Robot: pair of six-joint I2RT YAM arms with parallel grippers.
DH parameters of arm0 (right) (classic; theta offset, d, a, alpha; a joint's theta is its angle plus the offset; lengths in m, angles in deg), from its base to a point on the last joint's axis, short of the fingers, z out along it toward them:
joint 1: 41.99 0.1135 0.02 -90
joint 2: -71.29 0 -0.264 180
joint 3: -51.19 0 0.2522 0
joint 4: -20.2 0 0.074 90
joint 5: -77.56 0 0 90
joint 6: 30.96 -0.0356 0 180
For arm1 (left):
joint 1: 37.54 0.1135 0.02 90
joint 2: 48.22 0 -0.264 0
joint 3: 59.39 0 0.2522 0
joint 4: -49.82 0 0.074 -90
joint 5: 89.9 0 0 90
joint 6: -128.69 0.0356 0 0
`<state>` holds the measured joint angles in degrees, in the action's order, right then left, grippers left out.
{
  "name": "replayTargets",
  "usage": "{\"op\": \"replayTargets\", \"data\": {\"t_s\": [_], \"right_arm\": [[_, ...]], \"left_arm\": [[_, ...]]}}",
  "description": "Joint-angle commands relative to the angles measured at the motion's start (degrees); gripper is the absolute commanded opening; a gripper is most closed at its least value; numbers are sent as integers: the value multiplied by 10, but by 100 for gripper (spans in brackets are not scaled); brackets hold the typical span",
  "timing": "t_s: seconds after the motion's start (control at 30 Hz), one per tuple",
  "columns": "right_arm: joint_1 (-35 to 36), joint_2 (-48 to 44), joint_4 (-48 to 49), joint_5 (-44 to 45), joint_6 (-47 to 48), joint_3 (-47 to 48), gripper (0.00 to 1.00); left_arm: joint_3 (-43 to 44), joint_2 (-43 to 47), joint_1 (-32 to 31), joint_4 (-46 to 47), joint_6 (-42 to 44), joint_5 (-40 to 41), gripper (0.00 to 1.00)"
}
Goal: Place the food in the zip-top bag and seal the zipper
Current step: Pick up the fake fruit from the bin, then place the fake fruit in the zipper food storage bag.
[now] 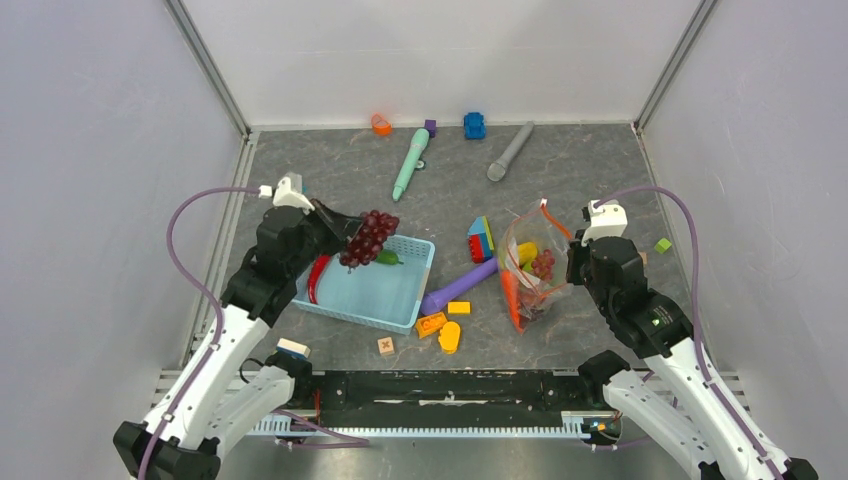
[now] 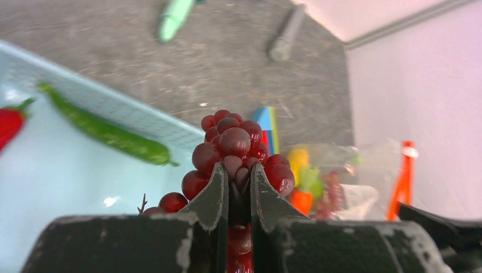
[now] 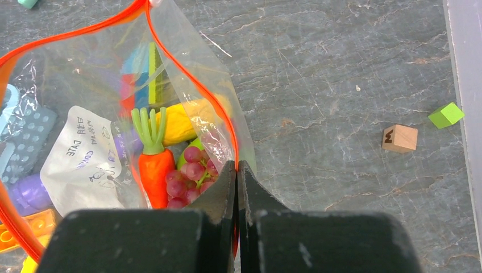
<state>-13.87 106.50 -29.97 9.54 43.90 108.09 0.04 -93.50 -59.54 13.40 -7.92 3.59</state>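
Clock reference: 12 o'clock is taken as the far wall in the top view.
Left gripper: set at 9 o'clock of the table; its jaws are clamped on a grape bunch, with only a narrow gap seen between them in the left wrist view.
Held grape bunch: dark red, carried over the 12 o'clock rim of the light-blue basket, apart from the basket floor.
Basket contents: 1 red chilli is lying along the 9 o'clock side, and 1 green vegetable near the 12 o'clock wall, just beside the held bunch.
Right gripper: set at 3 o'clock of the table; its jaws are pressed together on the rim of the zip-top bag.
Zip-top bag: found at 3 o'clock, well apart from the basket, with its mouth lifted and facing upward.
Zipper: unsealed; the orange-red strip is spread into an open loop, and 1 side of it is pinched between the right jaws.
Bag contents: 1 carrot, 1 yellow piece and a second grape bunch are seen inside.
Purple cylinder: lying between the basket and the bag.
Loose cubes: 1 wooden cube and 1 green cube are resting at 3 o'clock of the bag.
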Motion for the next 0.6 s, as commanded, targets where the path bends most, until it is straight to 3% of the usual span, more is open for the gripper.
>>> {"op": "replayTargets", "data": {"t_s": [0.0,0.1,0.23,0.4,0.57], "right_arm": [[3,-6,22,-12,7,3,0],[3,-7,23,-15,10,3,0],[3,-6,24,-22,12,4,0],[3,-9,25,-24,13,5,0],[2,-15,25,-26,14,5,0]], "left_arm": [[52,-26,-3,148,28,-161,2],[90,-71,-17,194,29,-265,2],[154,-133,-70,224,52,-334,2],[269,-218,-179,180,116,-343,2],[359,-301,-240,128,153,-349,2]]}}
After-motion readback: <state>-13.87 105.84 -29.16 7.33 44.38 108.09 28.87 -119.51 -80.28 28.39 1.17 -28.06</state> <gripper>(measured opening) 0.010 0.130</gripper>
